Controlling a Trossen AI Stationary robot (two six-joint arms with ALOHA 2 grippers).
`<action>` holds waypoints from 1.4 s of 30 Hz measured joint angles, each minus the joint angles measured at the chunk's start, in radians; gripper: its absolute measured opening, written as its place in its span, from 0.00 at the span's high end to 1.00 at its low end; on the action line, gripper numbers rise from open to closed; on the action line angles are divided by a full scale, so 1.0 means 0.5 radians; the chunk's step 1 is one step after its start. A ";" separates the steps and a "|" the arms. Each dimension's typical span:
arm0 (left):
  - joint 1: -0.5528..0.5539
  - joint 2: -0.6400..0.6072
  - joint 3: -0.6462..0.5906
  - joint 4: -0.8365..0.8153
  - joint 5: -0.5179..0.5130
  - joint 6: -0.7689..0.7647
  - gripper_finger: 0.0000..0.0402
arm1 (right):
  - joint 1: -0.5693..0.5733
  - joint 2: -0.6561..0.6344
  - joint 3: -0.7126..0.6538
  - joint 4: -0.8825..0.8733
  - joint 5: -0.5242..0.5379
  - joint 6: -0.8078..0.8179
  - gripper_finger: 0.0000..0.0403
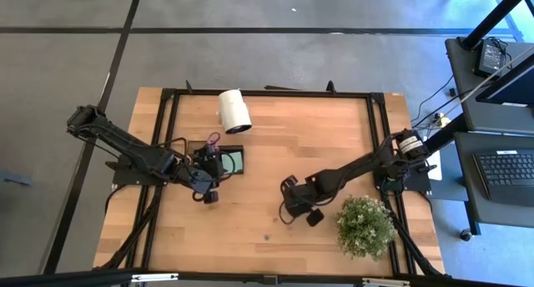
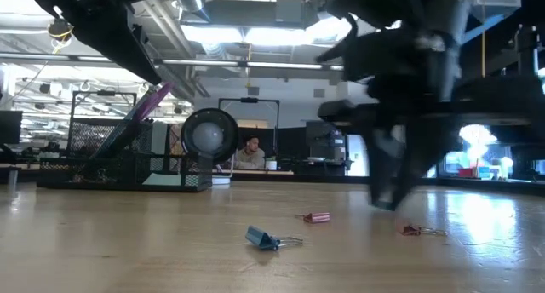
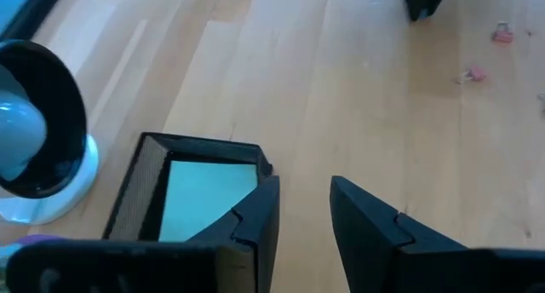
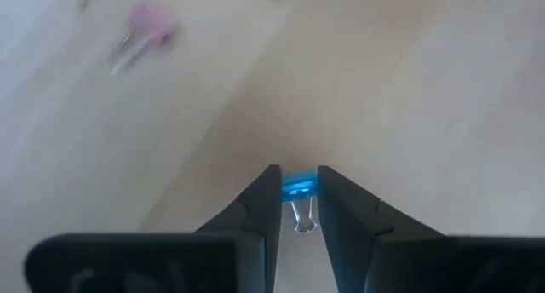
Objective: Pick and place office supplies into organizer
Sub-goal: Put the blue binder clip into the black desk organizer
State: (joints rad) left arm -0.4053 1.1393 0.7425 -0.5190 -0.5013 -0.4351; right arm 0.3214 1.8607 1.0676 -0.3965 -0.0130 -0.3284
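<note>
The black organizer (image 1: 224,159) stands on the table's left half. It holds a light green sticky-note pad (image 3: 209,191) and purple-handled scissors (image 2: 153,101) that lean up out of it. My left gripper (image 3: 305,208) is open and hovers beside the organizer's right end (image 1: 206,180). My right gripper (image 4: 298,178) is at mid-table (image 1: 292,210), shut on a small blue binder clip (image 4: 298,189). Another blue clip (image 2: 264,238) and two pink clips (image 2: 317,217) (image 2: 420,231) lie flat on the wood. My right gripper pinches the blue binder clip's body (image 4: 298,188) between its two fingertips (image 4: 266,191), coming from above and pointing down. The clip's wire handles (image 4: 300,218) point back toward the wrist. Whether the clip is clear of the table cannot be told.
A white desk lamp stands near the far edge behind the organizer. A bushy potted plant (image 1: 365,224) stands at the near right corner, close to my right arm. Bare wood spans the table's middle and near left. A person sits in the room beyond (image 2: 249,152).
</note>
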 joint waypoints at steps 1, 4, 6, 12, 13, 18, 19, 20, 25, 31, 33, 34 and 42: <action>0.000 0.000 0.000 0.000 0.007 0.000 0.75 | -0.007 0.001 0.000 0.057 0.010 0.043 0.81; 0.000 0.000 0.000 0.000 0.010 0.002 0.75 | -0.027 -0.001 0.004 0.160 0.004 0.076 0.81; 0.000 0.000 0.000 0.000 0.010 0.002 0.75 | -0.042 -0.001 0.035 0.116 -0.007 0.076 0.81; 0.000 -0.001 0.000 0.000 0.012 0.002 0.75 | -0.100 -0.004 0.260 0.028 -0.019 0.072 0.86; 0.000 -0.001 0.000 -0.001 0.012 0.003 0.75 | -0.110 -0.005 0.301 0.035 -0.020 0.072 0.86; 0.000 -0.001 0.000 -0.012 0.028 0.008 0.75 | -0.161 -0.009 0.431 0.212 -0.028 0.074 0.86; 0.000 -0.001 0.000 -0.026 0.053 0.008 0.75 | -0.173 -0.009 0.436 0.301 -0.029 0.075 0.86; 0.000 -0.001 0.000 -0.043 0.082 0.008 0.76 | -0.187 -0.009 0.436 0.388 -0.029 0.076 0.86; 0.000 -0.001 0.000 -0.198 0.204 0.008 0.76 | -0.249 0.013 0.437 0.770 -0.029 0.080 0.86; -0.002 -0.029 0.002 -0.313 0.258 0.043 0.77 | -0.318 0.209 0.440 1.267 -0.101 0.125 0.86; -0.015 -0.079 0.002 -0.328 0.292 0.055 0.77 | -0.338 0.301 0.440 1.424 -0.135 0.124 0.86; -0.024 -0.109 0.002 -0.330 0.292 0.057 0.77 | -0.346 0.349 0.439 1.496 -0.135 0.124 0.86; -0.080 -0.388 0.004 -0.324 0.128 0.077 0.78 | -0.391 0.811 0.909 1.686 -0.140 0.237 0.86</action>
State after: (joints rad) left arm -0.4452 0.9454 0.7444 -0.6811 -0.4370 -0.3965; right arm 0.1260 2.2663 1.5222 0.4463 -0.0830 -0.2101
